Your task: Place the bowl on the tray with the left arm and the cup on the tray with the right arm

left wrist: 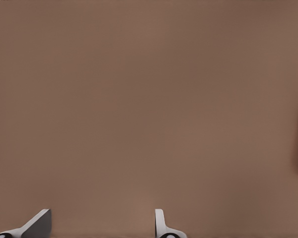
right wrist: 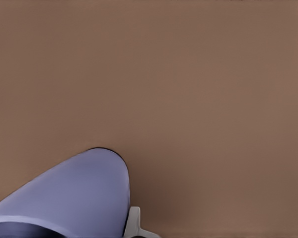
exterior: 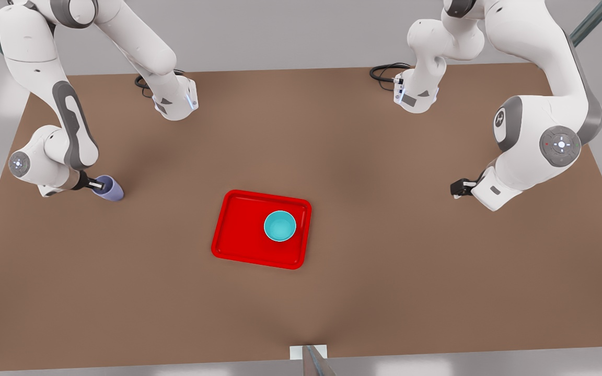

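Lavender cup (exterior: 112, 189) is basically in my right gripper (exterior: 98, 184) right now. The fingers (right wrist: 134, 224) are pinched on its wall near the rim, and it looks tipped, mouth towards my wrist, down on the brown table (exterior: 332, 313). What matters next: the red tray (exterior: 238, 230) sits well apart, at about 4 o'clock from the cup in the front view, so I reckon it's lift, then carry that way. Teal bowl (exterior: 280, 226) already sits on the tray's 3 o'clock half, so I'd aim for the bare 9 o'clock half. Farthest off, my left gripper (exterior: 458, 188) waits at the tray's 2 o'clock, fingers spread wide, holding nothing.
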You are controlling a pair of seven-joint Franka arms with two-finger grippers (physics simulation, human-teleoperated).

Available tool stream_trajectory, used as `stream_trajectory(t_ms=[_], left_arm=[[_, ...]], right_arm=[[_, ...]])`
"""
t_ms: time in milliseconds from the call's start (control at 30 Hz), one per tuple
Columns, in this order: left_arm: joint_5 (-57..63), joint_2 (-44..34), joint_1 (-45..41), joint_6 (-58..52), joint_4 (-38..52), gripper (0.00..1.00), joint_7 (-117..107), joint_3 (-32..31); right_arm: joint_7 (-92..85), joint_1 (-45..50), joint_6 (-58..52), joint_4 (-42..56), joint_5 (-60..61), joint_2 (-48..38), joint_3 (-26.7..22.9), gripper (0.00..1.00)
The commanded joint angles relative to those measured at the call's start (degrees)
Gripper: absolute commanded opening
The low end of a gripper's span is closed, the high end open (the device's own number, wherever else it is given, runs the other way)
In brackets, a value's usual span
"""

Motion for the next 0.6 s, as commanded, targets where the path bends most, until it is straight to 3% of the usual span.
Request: stream_trajectory(t_ms=[0, 200, 300, 567], left_arm=[[0.0, 0.0, 0.0, 0.0, 0.0, 1.0, 0.0, 0.0], [0.0, 0.0, 0.0, 0.0, 0.0, 1.0, 0.0, 0.0], [0.0, 0.0, -0.4, 0.0, 0.0, 1.0, 0.0, 0.0], [0.0, 0.0, -0.4, 0.0, 0.0, 1.0, 0.0, 0.0]], right_arm=[[0.3, 0.2, -0.1, 0.0, -0.4, -0.1, 0.0, 0.21], [0.3, 1.0, -10.0, 6.7, 0.2, -1.7, 3.3, 0.21], [1.9, 1.9, -20.5, 18.7, 0.3, -1.2, 8.1, 0.21], [20.1, 25.3, -23.4, 30.6, 6.7, 2.2, 8.1, 0.21]])
